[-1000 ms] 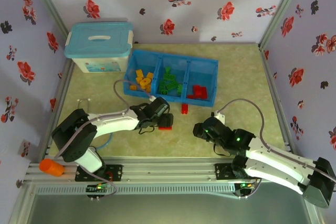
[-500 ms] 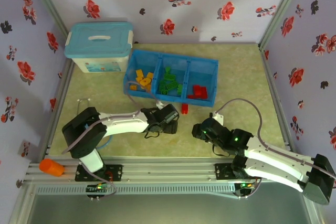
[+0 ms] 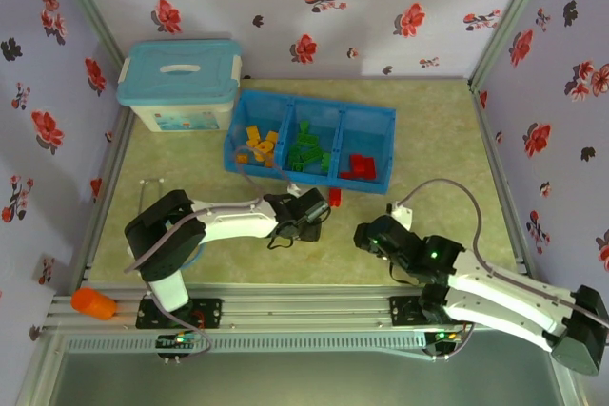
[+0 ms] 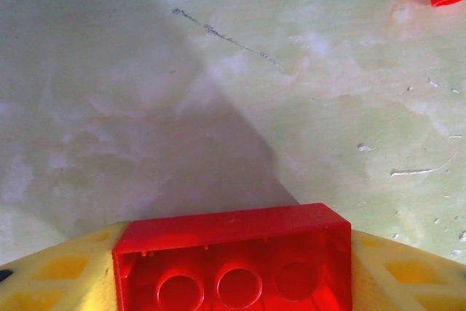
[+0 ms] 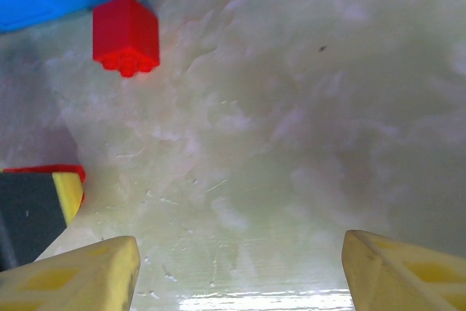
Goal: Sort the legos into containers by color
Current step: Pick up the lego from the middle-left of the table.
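Observation:
In the left wrist view a red lego (image 4: 231, 256) sits upside down between my yellow fingers (image 4: 51, 274), touching both; my left gripper (image 4: 233, 267) is shut on it just above the table. In the top view that gripper (image 3: 309, 218) hovers just left of a loose red lego (image 3: 334, 197) lying by the blue tray (image 3: 314, 102). The containers hold orange-yellow legos (image 3: 255, 147) on the left, green legos (image 3: 306, 151) in the middle and red legos (image 3: 361, 166) on the right. My right gripper (image 3: 366, 235) is open over bare table, nothing between its fingers (image 5: 80, 271); the loose red lego (image 5: 126, 34) lies ahead of it.
A pale-blue lidded storage box (image 3: 181, 83) stands at the back left beside the tray. An orange object (image 3: 92, 303) rests on the front rail at the left. Flowered walls close in the table on three sides. Bare table lies between the two arms.
My left gripper has slid right toward the loose red lego and its fingers have closed in on the red lego beneath it. The right arm has barely shifted.

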Robot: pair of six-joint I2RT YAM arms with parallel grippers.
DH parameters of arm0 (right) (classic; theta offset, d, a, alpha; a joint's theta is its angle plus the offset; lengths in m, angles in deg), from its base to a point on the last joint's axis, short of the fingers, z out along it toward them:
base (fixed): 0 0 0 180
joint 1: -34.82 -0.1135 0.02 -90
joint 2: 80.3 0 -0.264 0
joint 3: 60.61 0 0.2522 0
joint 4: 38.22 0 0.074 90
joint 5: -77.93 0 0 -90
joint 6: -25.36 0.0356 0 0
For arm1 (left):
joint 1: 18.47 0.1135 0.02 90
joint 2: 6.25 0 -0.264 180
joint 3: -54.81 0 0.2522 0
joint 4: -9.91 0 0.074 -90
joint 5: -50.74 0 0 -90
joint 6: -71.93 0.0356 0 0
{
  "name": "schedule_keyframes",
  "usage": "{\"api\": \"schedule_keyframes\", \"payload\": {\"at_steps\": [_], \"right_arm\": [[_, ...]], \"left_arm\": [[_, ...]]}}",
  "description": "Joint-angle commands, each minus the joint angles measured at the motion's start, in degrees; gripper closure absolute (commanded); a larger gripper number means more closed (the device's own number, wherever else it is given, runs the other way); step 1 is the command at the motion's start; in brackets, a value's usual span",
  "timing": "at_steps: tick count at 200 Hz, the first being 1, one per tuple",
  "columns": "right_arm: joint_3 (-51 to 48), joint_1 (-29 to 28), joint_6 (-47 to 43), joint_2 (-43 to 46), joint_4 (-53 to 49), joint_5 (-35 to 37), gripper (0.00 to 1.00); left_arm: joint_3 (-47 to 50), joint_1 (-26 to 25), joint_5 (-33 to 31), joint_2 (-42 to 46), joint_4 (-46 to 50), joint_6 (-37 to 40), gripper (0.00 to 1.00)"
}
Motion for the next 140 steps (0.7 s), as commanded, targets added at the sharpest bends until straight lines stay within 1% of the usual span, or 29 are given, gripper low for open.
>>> {"api": "schedule_keyframes", "payload": {"at_steps": [1,31,57,81,110,140], "right_arm": [[0.8,-0.3,5.8,5.4,-11.4,9.0,0.25],[-1.9,-0.2,9.1,14.5,-16.0,10.7,0.25],[-3.2,-0.3,9.4,15.9,-16.3,9.5,0.25],[-4.4,-0.3,8.9,13.4,-13.0,7.1,0.25],[-5.0,-0.3,8.5,9.4,-9.6,4.6,0.25],[-5.1,-0.4,8.2,10.3,-10.2,4.2,0.25]], "left_arm": [[-1.6,-0.3,-0.8,1.1,1.9,1.0,0.48],[-5.1,-0.2,-1.5,4.5,1.2,5.3,0.47],[-13.4,0.5,-1.7,3.8,3.2,10.8,0.47],[-22.7,1.9,-0.2,-0.4,5.2,14.5,0.46],[-32.7,4.0,2.9,-7.1,6.4,16.6,0.47],[-43.5,5.5,7.6,-14.9,9.0,17.9,0.46]]}}
